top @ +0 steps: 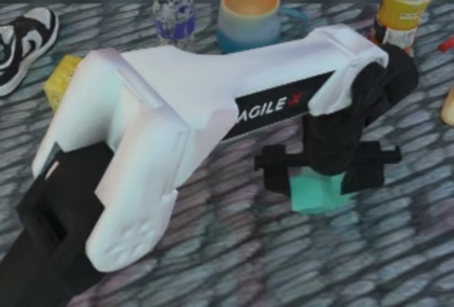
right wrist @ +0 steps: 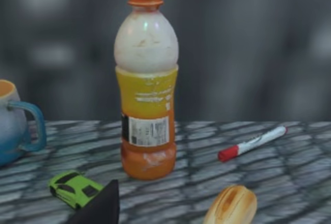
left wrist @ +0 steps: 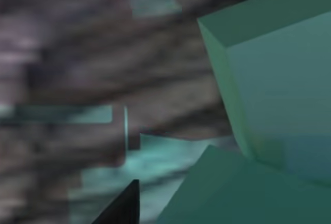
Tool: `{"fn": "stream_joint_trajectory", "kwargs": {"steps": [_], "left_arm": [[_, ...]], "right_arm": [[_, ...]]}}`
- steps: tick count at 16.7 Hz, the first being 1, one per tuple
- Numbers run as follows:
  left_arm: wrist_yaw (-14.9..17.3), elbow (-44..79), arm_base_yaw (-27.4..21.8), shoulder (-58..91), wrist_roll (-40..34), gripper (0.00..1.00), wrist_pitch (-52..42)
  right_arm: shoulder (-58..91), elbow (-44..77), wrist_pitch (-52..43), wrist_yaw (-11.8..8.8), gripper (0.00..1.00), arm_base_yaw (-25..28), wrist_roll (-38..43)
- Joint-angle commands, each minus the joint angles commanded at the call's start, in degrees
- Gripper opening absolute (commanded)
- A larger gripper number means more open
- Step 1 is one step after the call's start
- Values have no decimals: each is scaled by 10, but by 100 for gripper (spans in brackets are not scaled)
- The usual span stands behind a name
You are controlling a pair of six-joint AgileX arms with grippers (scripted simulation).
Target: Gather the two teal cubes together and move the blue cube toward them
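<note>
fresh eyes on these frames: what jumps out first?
The big white left arm sweeps across the table from the top view's lower left, its black left gripper down over a teal cube right of centre. Behind it, along the far edge, stand an orange-capped bottle and a blue mug.

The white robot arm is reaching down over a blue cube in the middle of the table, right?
Not quite. The cube under the left gripper is teal, not blue, as the top view shows. The rest is right: the white arm reaches down over it mid-table.
</note>
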Motion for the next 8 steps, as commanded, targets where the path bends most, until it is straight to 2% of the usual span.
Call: {"fn": "stream_joint_trajectory", "kwargs": {"steps": [8], "left_arm": [[-1, 12, -2, -18, 1, 100, -11]], "right_arm": [[0, 0, 0, 0, 100, 0, 0]]}}
